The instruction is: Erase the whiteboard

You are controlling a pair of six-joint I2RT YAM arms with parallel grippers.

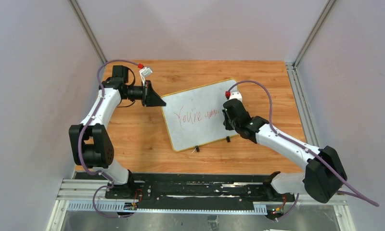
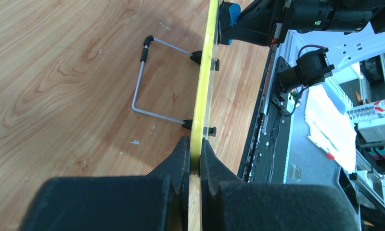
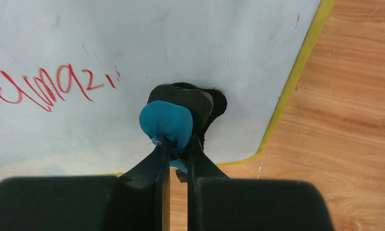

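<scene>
Your whiteboard is propped up and skewed on the wooden counter, around its middle and reaching toward the far edge. The long edge with the two black clips is facing the near edge. Your left fingers are pinching the board's yellow rim at the corner nearest the counter's far left corner, one finger on each face. In the left wrist view the board is showing edge-on, and a bent grey wire stand is running out from the clips on one side. Your right fingers are squeezing a blue and black eraser and pressing its black pad against the white surface, near the board's corner that is pointing toward the counter's right edge. Red handwriting is showing across the board's middle, just beside the eraser.
</scene>
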